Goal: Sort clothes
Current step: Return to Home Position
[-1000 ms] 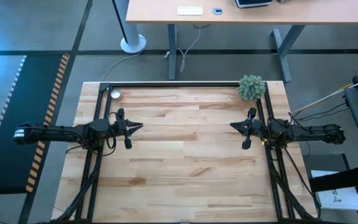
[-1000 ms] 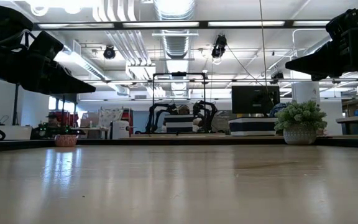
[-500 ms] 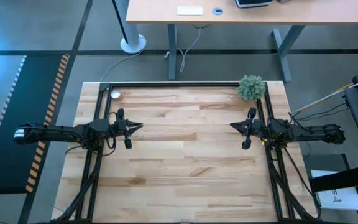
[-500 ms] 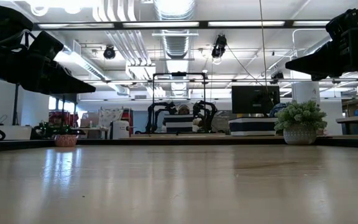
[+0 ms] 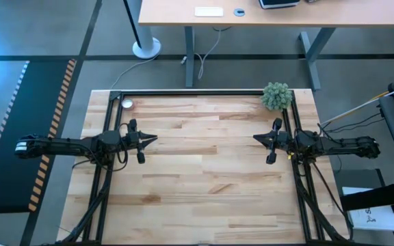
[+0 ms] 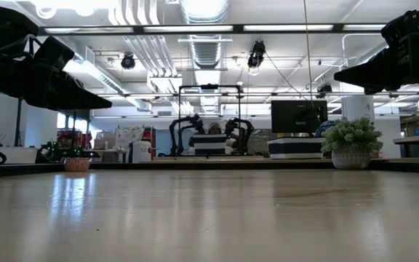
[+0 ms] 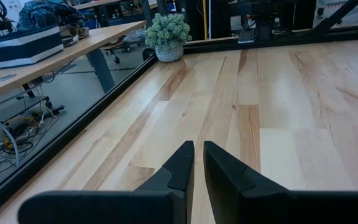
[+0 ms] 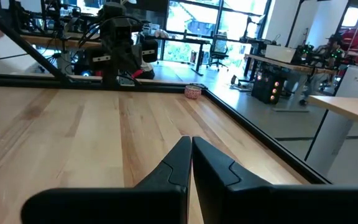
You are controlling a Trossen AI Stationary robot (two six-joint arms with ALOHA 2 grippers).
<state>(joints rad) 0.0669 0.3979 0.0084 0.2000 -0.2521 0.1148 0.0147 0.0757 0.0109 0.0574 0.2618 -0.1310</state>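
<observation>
Both arms sit parked over a wooden table (image 5: 204, 178), facing each other across its middle. The left gripper (image 5: 154, 139) hovers at the table's left side, pointing inward; in its wrist view its fingers (image 7: 178, 168) are nearly together with only a thin slit between them, and nothing is between them. The right gripper (image 5: 256, 138) hovers at the right side, pointing back at it, fingers (image 8: 176, 163) pressed together and gripping nothing. The two are well apart, with bare planks between them.

No clothes show on the table in any view, so I can't tell where they are. What does stand there: a small green plant (image 5: 277, 96) in a pale pot at the far right corner, just beside the black frame (image 5: 197, 93) that runs along the table's far edge. In the low view the plant (image 6: 350, 143) sits at the right, under the right arm's dark bulk. At the far left corner lies a small round object (image 5: 126, 104), and the right wrist view shows it as a little reddish bowl (image 8: 192, 91) by the frame.

Beyond the table stands a desk (image 5: 272, 12).
</observation>
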